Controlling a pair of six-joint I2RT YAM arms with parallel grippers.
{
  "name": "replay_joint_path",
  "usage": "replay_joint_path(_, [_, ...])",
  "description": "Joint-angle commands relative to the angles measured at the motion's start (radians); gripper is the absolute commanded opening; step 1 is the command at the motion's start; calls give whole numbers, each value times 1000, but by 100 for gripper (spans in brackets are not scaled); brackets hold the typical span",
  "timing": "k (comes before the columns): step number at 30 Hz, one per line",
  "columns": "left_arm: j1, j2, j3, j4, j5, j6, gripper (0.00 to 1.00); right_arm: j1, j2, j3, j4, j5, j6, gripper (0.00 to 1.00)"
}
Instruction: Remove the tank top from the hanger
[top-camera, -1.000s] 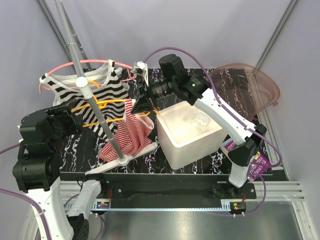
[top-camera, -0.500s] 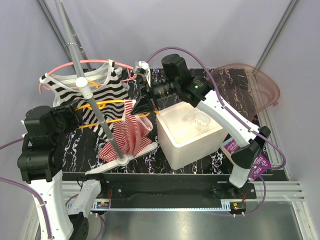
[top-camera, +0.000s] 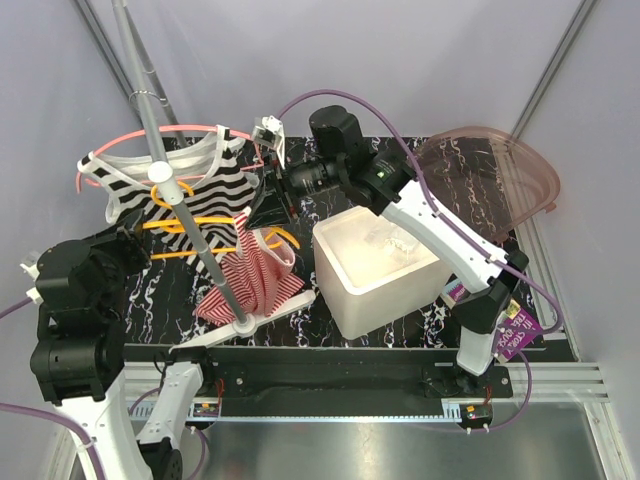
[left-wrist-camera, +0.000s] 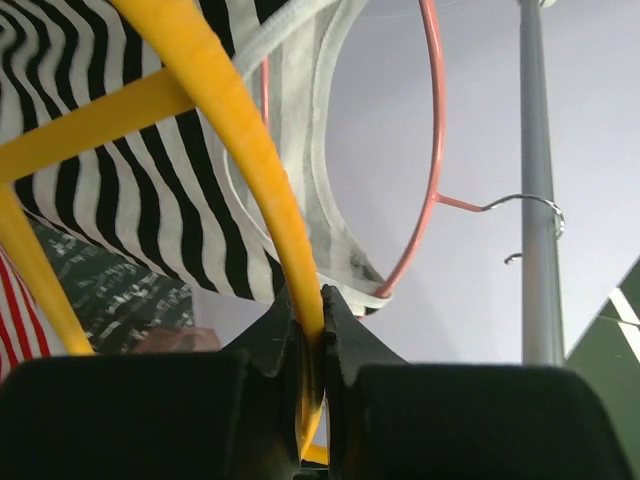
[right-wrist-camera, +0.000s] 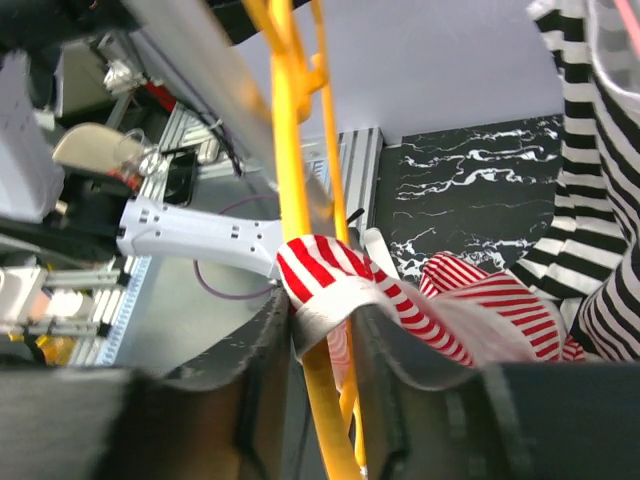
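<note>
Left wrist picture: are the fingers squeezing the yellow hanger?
Yes, both black fingers are shut tight on the yellow hanger, with its bar pinched between them.

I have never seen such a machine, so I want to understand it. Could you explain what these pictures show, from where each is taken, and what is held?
These are two robot arms bolted to a table, each ending in two fingers. The top picture looks down from above and behind: left arm on the left, right arm on the right. The other two come from cameras on the wrists. On the dark table stand a grey pole and a white bin, with a pinkish cover behind. A black-and-white tank top hangs on a pink hanger; a red-and-white tank top hangs on a yellow hanger. The left fingers are closed on the yellow hanger. The right fingers stand on either side of a strap of the red-and-white tank top; whether they press it, I cannot tell.
</note>
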Motion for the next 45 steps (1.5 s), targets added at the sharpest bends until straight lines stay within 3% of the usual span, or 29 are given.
replay_joint_path(1, [-3,-1,53,5,-69,104,0,-1,24,50,60,101,96,41])
replay_joint_path(3, [-3,2,57,3,-74,85,0,-1,29,50,57,114,102,44])
replay_joint_path(7, [-3,22,98,3,-118,102,0,-1,5,29,51,196,90,72])
replay_joint_path(12, [-3,63,194,-20,-250,170,0,-1,-49,-33,42,331,97,87])
replay_joint_path(18, [-3,82,289,-61,-346,249,0,-1,-95,-118,45,458,142,94])
replay_joint_path(25, [-5,74,304,-58,-403,242,0,-1,-117,-154,45,467,137,97])
replay_joint_path(29, [-8,146,417,-38,-402,259,0,-1,-115,-158,44,466,140,98])
replay_joint_path(33, [-6,210,484,15,-364,260,0,-1,-121,-174,44,467,137,98])
replay_joint_path(40, [-8,273,366,120,-198,170,0,1,-150,-218,42,487,126,100])
replay_joint_path(45, [-6,296,326,197,-143,185,0,-1,-157,-229,44,492,126,100])
